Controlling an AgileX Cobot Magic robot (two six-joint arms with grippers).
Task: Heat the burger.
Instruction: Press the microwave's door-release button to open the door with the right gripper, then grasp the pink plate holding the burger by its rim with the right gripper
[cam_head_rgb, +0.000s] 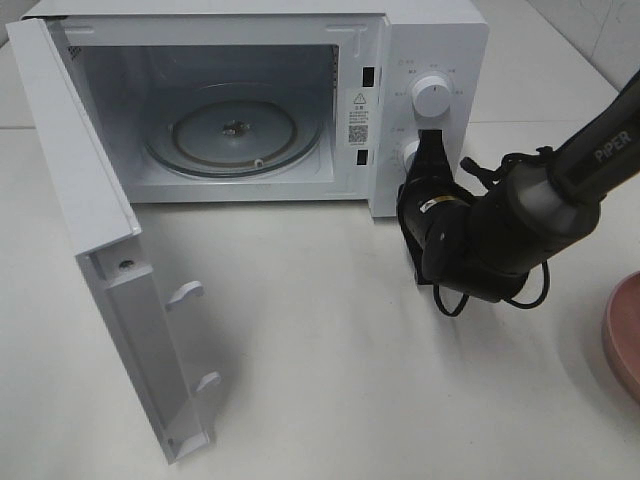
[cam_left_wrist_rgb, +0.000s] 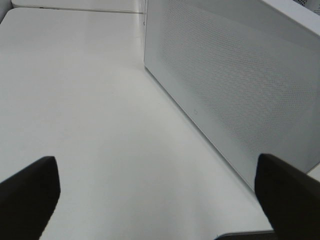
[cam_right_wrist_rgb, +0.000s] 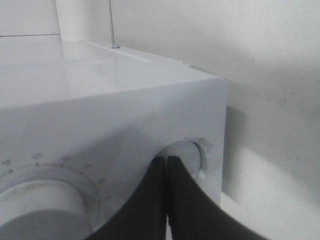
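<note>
The burger is out of view. The white microwave (cam_head_rgb: 420, 40) stands at the back with its door (cam_head_rgb: 110, 270) swung wide open and its glass turntable (cam_head_rgb: 235, 130) bare. My right gripper (cam_head_rgb: 430, 145) is shut with nothing between its fingers, and its tips rest at the lower round knob (cam_head_rgb: 408, 155) of the control panel. In the right wrist view the shut gripper (cam_right_wrist_rgb: 166, 161) partly covers that knob (cam_right_wrist_rgb: 192, 155). My left gripper (cam_left_wrist_rgb: 155, 200) is open beside the microwave's perforated side wall (cam_left_wrist_rgb: 235, 85) and holds nothing.
A pink plate (cam_head_rgb: 625, 335) shows at the right edge of the white table (cam_head_rgb: 320, 340). The open door juts out over the table's front left. An upper dial knob (cam_head_rgb: 432, 95) sits above the right gripper.
</note>
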